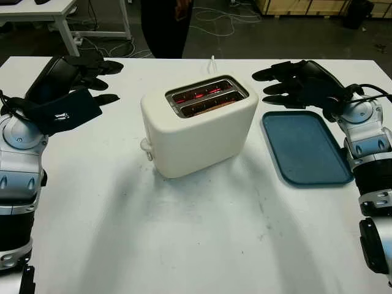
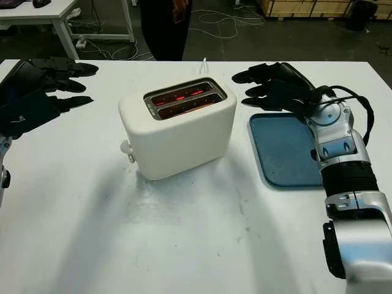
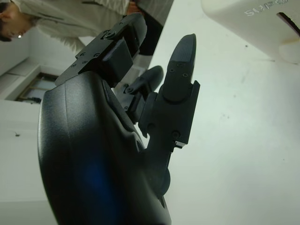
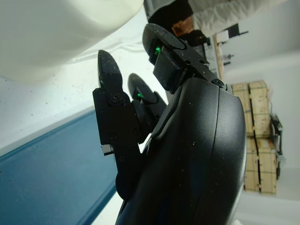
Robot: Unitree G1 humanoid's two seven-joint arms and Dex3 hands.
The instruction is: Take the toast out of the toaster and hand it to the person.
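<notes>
Deep in the slots of the toaster (image 1: 199, 125) I make out only a red glow, so I cannot tell the toast. My left hand (image 1: 67, 92) hovers open beside it; my right hand (image 1: 300, 82), also open, hangs over the blue tray (image 1: 306, 150).

This is looking like a lab or workshop. Cables (image 1: 223, 15) are trailing over a dark floor. Wooden crates (image 2: 309, 7) are standing behind.

The toaster (image 3: 253, 21), at the upper right of the left wrist view, bears raised letters, too cropped to read.
</notes>
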